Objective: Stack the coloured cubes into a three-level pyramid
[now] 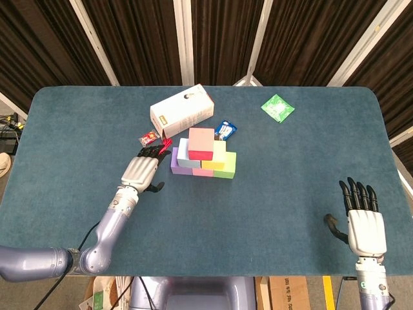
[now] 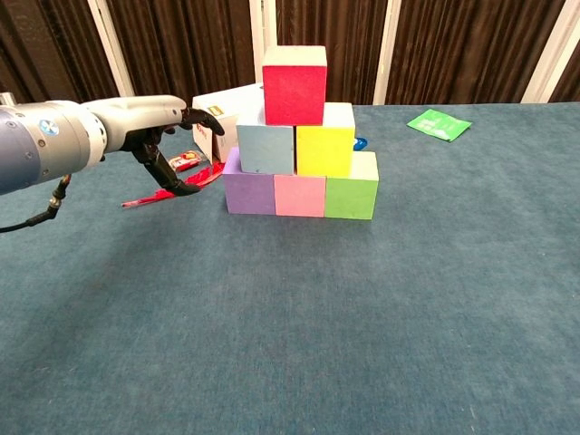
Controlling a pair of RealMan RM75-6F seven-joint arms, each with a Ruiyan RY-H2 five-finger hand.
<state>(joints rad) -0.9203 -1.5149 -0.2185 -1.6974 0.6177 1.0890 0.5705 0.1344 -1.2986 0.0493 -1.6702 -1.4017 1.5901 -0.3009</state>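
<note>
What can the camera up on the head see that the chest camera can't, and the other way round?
Only the head view shows the right hand, open near the table's front edge, and the whole of the blue snack packet behind the cubes.

Only the chest view shows the pyramid side-on: purple cube, pink cube and green cube at the bottom, light blue cube and yellow cube above, red cube on top.

Both show the left hand, open, left of the stack, the white cardboard box, the red feather and the green sachet.
</note>
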